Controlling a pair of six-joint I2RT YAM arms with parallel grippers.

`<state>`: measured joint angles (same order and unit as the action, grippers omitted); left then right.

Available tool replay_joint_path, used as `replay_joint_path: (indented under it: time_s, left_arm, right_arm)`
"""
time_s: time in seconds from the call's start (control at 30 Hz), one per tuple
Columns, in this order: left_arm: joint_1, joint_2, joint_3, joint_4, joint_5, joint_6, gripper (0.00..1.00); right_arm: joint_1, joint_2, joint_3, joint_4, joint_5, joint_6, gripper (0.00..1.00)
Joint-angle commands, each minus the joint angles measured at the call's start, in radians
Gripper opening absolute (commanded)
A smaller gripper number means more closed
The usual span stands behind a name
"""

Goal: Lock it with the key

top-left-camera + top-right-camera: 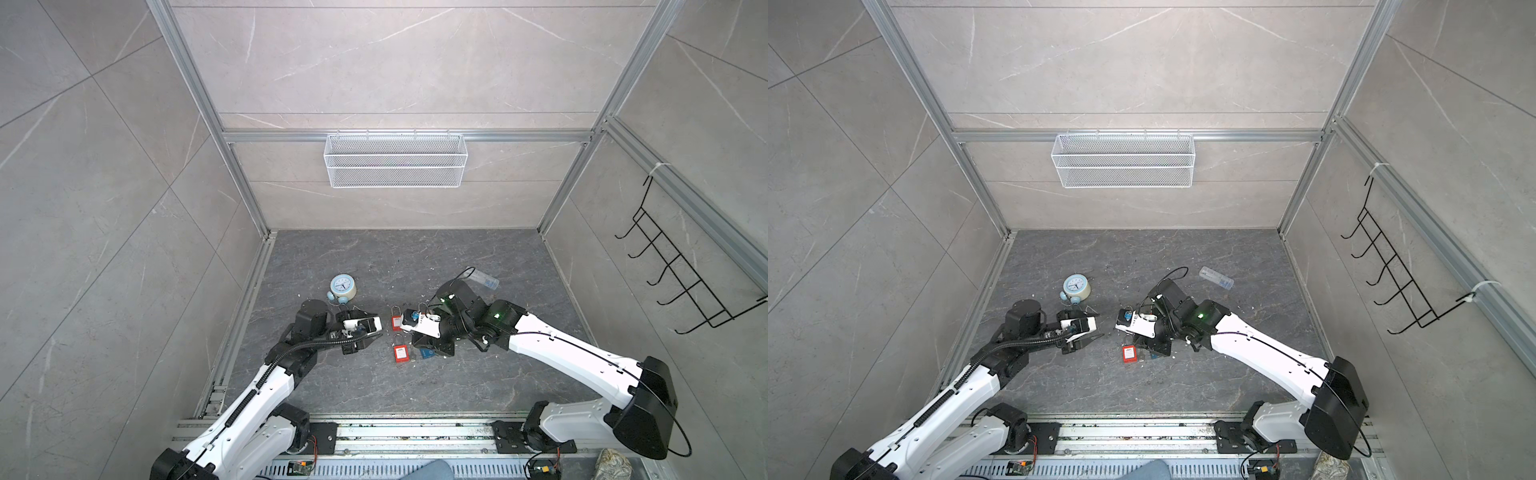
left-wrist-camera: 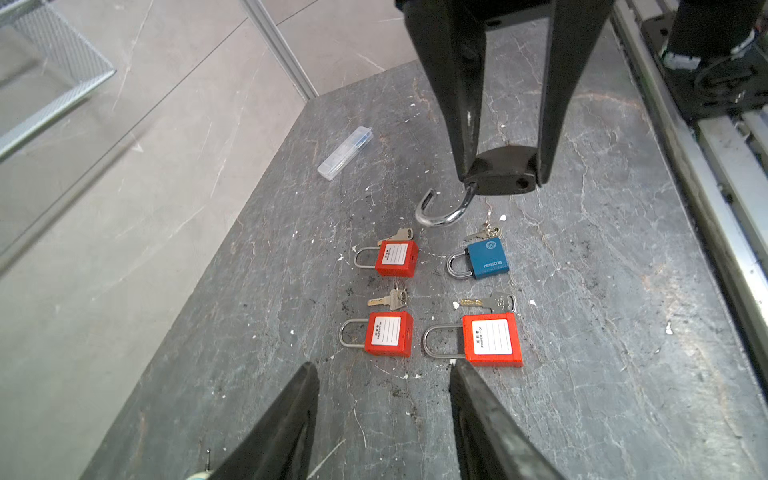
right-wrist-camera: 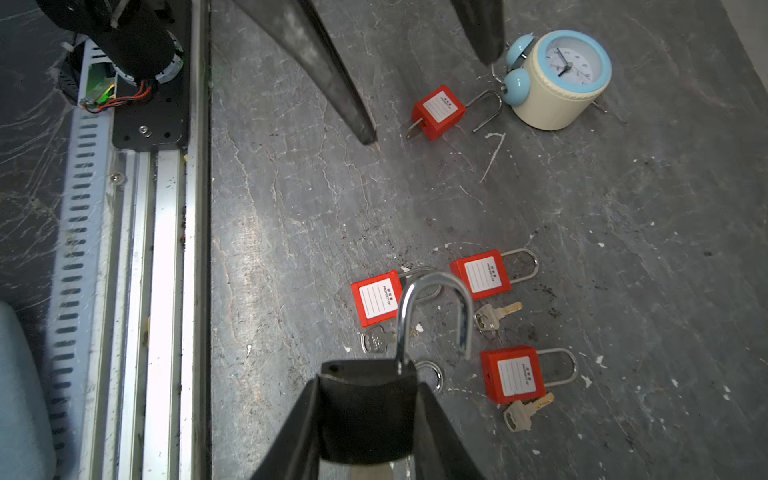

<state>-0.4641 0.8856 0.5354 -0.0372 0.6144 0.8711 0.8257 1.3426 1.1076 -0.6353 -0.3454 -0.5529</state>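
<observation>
— Grey stone-look panels (image 1: pixel 83 208) close the cell on the left, far and right, set in an aluminium frame (image 1: pixel 199 104). What do the arms work on?

— Darker grey tabletop (image 1: pixel 374 257), veined, scuffed and dotted with white flecks. A slotted aluminium rail (image 1: pixel 415 432) runs along its near edge and carries both arm bases.

— Anything on the walls?

— A white mesh basket (image 1: pixel 395 160) hangs from the far crossbar. A black wire hook rack (image 1: pixel 702 281) is tied to the right wall.

— And on the slab?

— A cream and pale blue alarm clock (image 1: pixel 343 286) sits left of centre, face turned upward. A clear plastic case (image 1: pixel 484 277) lies farther right. Just beside the clock is a lone red padlock (image 3: pixel 438 112) with a key pushed into its base.

— The claws?

— The right gripper (image 2: pixel 503 176) pinches the black padlock (image 3: pixel 368 411) by its body, held up near the middle of the slab with its steel shackle (image 3: pixel 432 299) swung open. The left gripper (image 2: pixel 382 370) faces it from the left, its fingers (image 2: pixel 291 415) spread with nothing between them.

— Smaller things?

— Four locks lie flat between the two claws, shackles closed: a large red padlock (image 2: pixel 492 338), a blue padlock (image 2: pixel 486 257) and two small red padlocks (image 2: pixel 397 257). Loose keys (image 2: pixel 388 298) lie just beside each.
</observation>
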Motion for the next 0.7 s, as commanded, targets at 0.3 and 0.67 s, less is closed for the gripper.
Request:
replay_joint_path:
  time_s: [0.3, 0.67]
  left_arm:
    - [-0.173, 0.101, 0.055, 0.098, -0.103, 0.188, 0.45]
    - [-0.219, 0.108, 0.057, 0.137, -0.104, 0.187, 0.42]
  right_arm:
    - [-0.013, 0.029, 0.06, -0.082, -0.094, -0.021, 0.24]
    - [-0.013, 0.053, 0.081, -0.106, -0.125, -0.017, 0.25]
